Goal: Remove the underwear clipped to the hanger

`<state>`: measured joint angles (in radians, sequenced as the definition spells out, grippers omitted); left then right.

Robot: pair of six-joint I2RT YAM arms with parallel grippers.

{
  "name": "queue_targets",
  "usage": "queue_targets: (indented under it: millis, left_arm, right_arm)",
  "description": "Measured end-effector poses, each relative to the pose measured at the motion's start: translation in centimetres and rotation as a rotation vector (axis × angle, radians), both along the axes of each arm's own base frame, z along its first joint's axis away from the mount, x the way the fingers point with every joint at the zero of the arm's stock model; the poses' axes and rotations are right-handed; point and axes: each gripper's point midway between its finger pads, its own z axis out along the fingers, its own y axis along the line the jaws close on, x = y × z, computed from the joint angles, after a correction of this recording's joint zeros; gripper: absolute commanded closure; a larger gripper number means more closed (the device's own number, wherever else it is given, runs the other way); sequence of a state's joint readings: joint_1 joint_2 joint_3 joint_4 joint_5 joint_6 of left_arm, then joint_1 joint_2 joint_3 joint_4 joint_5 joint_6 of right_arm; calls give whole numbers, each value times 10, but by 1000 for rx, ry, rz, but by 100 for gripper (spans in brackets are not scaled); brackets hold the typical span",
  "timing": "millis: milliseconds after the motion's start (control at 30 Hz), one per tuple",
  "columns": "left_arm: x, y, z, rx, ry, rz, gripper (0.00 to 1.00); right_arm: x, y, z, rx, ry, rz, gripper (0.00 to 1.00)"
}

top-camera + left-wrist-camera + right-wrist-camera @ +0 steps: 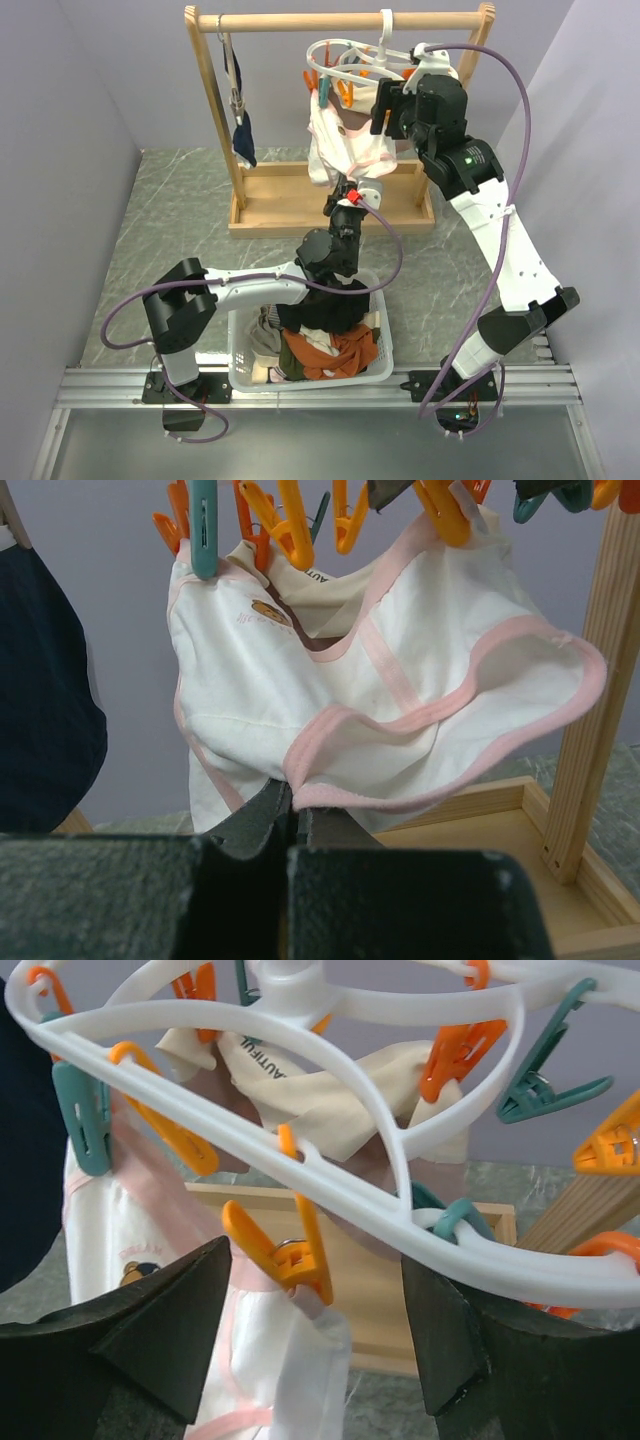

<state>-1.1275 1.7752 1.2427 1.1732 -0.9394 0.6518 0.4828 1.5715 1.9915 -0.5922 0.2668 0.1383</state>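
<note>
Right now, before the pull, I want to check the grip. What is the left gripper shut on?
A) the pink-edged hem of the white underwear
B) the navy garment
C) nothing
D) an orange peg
A: in the left wrist view the left gripper is closed on the pink lower hem of the white underwear, which hangs from a teal peg.

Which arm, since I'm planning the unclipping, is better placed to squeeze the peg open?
Right. The right gripper, open, sits at the ring hanger, framing an orange peg that clamps the white pink-edged underwear; the left gripper is shut on that garment's hem below.
</note>
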Motion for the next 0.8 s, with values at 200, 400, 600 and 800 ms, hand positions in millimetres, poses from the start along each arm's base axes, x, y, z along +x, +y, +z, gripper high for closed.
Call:
queue_targets:
  millis: [200,400,600,800]
  left_arm:
    - [-4,3,5,-7,-6,-6,100]
    - [-8,2,11,-8,-15,-16,100]
    - [-10,0,11,-1,-17,-22,100]
    - [-10,-2,13,8,-24,-30,100]
  right_arm:
    - [6,-5,6,17,-12,20,44]
    - [16,9,15,51,-33,84,68]
    - [24,14,12,67,-22,91,92]
    - [24,14,12,76,-19,88,50]
